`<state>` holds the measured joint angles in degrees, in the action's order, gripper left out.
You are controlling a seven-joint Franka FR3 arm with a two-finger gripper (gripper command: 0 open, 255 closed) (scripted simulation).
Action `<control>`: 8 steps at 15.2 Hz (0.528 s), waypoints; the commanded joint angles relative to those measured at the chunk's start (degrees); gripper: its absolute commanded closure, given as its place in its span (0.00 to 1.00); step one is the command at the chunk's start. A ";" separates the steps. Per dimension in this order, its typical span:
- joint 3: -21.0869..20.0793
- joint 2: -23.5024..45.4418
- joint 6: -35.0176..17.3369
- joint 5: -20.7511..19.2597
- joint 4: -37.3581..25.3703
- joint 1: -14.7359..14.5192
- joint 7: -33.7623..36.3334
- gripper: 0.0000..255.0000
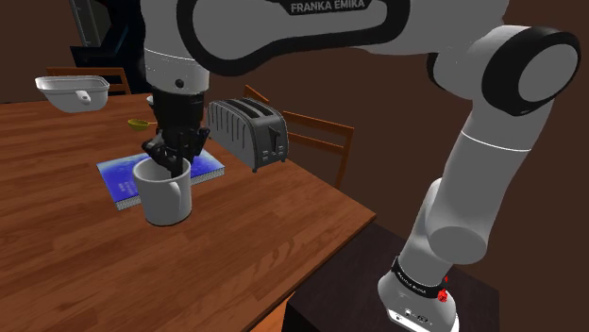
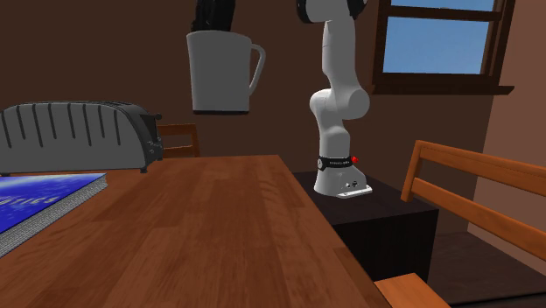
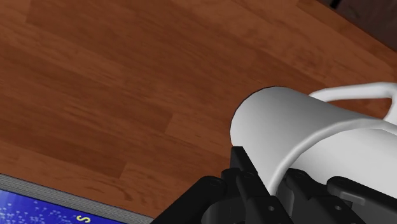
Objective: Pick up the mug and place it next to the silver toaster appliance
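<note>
Jaws pinched on the mug's wall at the rim, one finger inside, one outside, as far as the shoulder view shows. Gripper (image 1: 170, 156) points straight down; mug (image 1: 165, 195) hangs at its 6 o'clock, upright, long axis vertical, mouth up. Second exterior view: mug clear of the table (image 1: 283, 222) with air under its base, handle toward that view's 3 o'clock. Wrist view: black fingers clasp the white wall, bare wood beyond.

Key relation: toaster (image 1: 247, 132) sits at about 2 o'clock from the mug in the shoulder view, near but apart; in the second exterior view it's at 8 o'clock and lower, on the table. Blue book (image 1: 115, 179) lies flat under and behind the mug, between 9 and 12 o'clock of it in the shoulder view, just beside the toaster.

Judgement: grasp done, carry step in hand. Next move likely short travel toward the toaster, then lowering onto bare wood, not onto the book. Rim pinch is off-centre, so the mug could tilt or swing.
</note>
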<state>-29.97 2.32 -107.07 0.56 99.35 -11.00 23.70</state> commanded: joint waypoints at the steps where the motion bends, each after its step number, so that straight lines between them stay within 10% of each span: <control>1: -0.06 0.08 1.42 -0.06 -1.49 -0.07 0.15 1.00; 8: -0.18 0.78 6.98 -0.46 -7.65 -0.25 0.52 1.00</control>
<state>-30.08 2.69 -101.13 0.33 93.09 -11.14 24.02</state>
